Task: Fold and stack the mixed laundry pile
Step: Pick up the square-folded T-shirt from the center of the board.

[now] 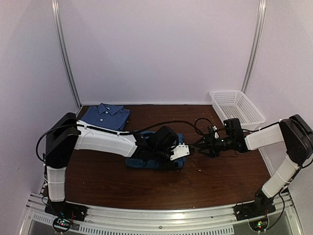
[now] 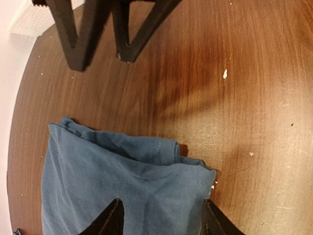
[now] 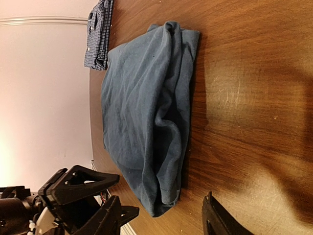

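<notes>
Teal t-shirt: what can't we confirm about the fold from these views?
- Top view: the left arm covers most of the t-shirt, so its middle is hidden.
- Left wrist: its near part is cut off by the bottom edge, past the left gripper.
- Right wrist: inner layers are hidden by the top layer; the checked shirt is cut by the top edge.

the top view looks down from high behind the near edge, far enough to hold the whole surface [image 1: 220, 181]. the left wrist view hangs close over the t-shirt [image 2: 122, 181], facing the right end effector [image 2: 101, 61]. the right wrist view looks low and near across the same t-shirt toward the checked shirt [image 3: 98, 34].
</notes>
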### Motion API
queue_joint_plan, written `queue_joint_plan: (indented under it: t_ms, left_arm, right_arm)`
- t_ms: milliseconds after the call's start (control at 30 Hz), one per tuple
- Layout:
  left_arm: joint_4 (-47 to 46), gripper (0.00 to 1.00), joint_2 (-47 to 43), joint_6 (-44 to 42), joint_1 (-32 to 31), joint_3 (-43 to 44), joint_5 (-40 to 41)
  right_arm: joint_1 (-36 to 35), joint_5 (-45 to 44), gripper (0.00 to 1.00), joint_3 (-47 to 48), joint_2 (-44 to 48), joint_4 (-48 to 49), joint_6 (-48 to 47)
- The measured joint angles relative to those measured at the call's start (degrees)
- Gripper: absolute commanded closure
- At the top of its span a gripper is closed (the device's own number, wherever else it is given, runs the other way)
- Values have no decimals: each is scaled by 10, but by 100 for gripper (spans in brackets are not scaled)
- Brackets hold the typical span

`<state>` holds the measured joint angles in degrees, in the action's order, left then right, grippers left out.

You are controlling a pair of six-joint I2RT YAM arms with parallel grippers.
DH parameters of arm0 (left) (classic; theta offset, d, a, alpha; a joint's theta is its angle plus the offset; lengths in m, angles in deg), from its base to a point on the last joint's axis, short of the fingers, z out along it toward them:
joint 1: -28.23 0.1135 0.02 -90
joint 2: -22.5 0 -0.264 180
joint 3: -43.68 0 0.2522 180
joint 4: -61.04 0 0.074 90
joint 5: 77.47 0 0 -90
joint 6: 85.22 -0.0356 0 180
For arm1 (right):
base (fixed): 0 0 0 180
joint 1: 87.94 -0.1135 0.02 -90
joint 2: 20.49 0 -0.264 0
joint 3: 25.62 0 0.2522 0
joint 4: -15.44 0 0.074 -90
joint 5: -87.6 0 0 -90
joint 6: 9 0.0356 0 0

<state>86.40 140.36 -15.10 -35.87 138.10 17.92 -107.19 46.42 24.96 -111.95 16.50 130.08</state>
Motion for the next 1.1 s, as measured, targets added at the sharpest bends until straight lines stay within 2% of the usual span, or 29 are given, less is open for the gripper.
queue_joint_plan:
  t_ms: [167, 367, 567, 800, 933, 1100]
  left_arm:
    - [-8, 50, -14, -7, -6, 0, 0]
    - [-13, 55, -5, -9, -7, 0, -14]
    - [-19, 66, 32, -14, -7, 0, -28]
    - [-26, 99, 54, -15, -7, 5, -31]
    - [-31, 100, 53, -12, -7, 5, -34]
    - [-34, 100, 36, -7, -2, 1, -54]
  right_arm:
    - [-2, 0, 36, -10, 0, 5, 11]
    - [-10, 0, 34, -17, -4, 28, 26]
    - [-26, 0, 32, -17, -16, 47, 38]
    - [-42, 0, 26, -17, -33, 66, 52]
    - [-58, -1, 18, -17, -51, 82, 65]
    - [-82, -2, 15, -17, -74, 109, 84]
